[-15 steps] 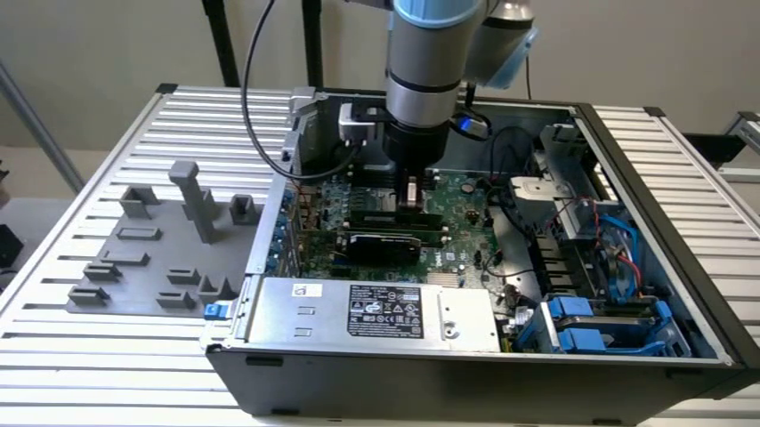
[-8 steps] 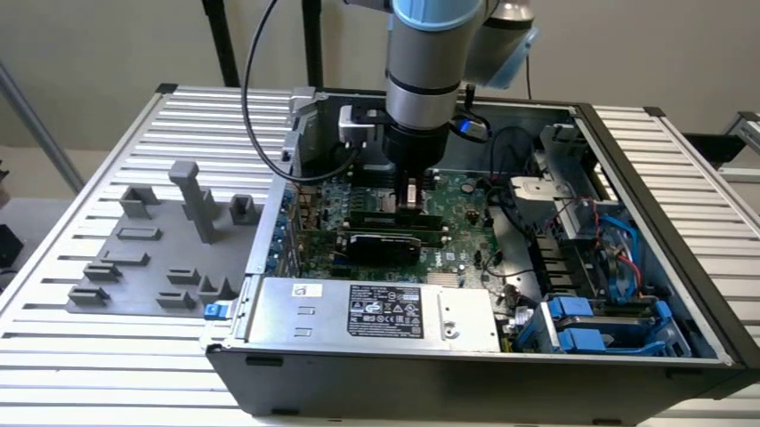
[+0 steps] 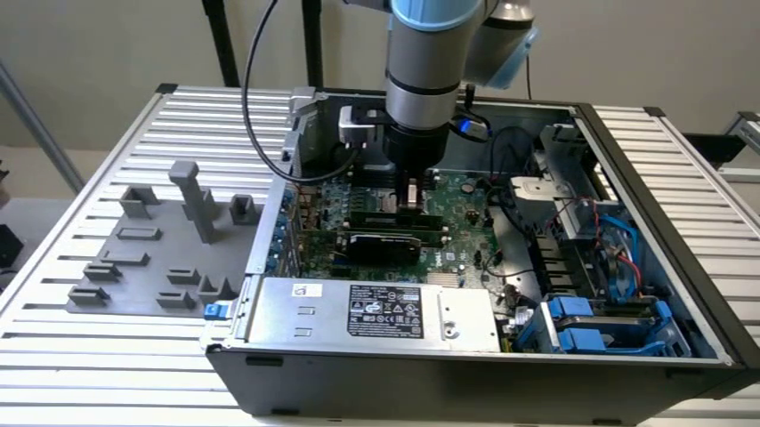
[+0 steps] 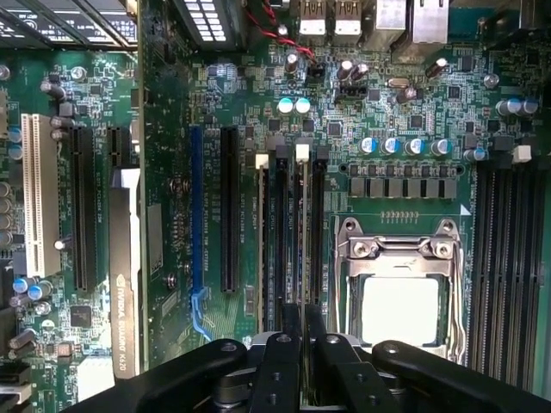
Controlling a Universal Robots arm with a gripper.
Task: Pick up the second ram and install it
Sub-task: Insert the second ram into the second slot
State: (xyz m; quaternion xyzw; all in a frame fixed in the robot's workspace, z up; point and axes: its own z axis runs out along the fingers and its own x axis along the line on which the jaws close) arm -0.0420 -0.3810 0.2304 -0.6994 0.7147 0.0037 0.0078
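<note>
My gripper (image 4: 301, 325) reaches down inside the open computer case (image 3: 665, 231), over the green motherboard (image 4: 413, 103). Its two black fingers (image 4: 288, 320) stand close together around a thin strip seen edge-on, the second ram (image 4: 301, 241). The strip lies along the memory slot with the white latch (image 4: 301, 152), beside the silver processor socket (image 4: 400, 292). In the exterior view the gripper (image 3: 411, 191) hangs straight down at the board's middle, with the stick's pale edge just under it. How deep the ram sits in the slot cannot be told.
A black graphics card (image 4: 125, 284) stands in a slot nearby, also seen as a dark card (image 3: 380, 242) in front of the gripper. More memory slots (image 4: 508, 258) lie beyond the socket. The power supply (image 3: 380, 311) fills the left part of the case's front. A grey tray (image 3: 155, 258) with blocks sits outside the case.
</note>
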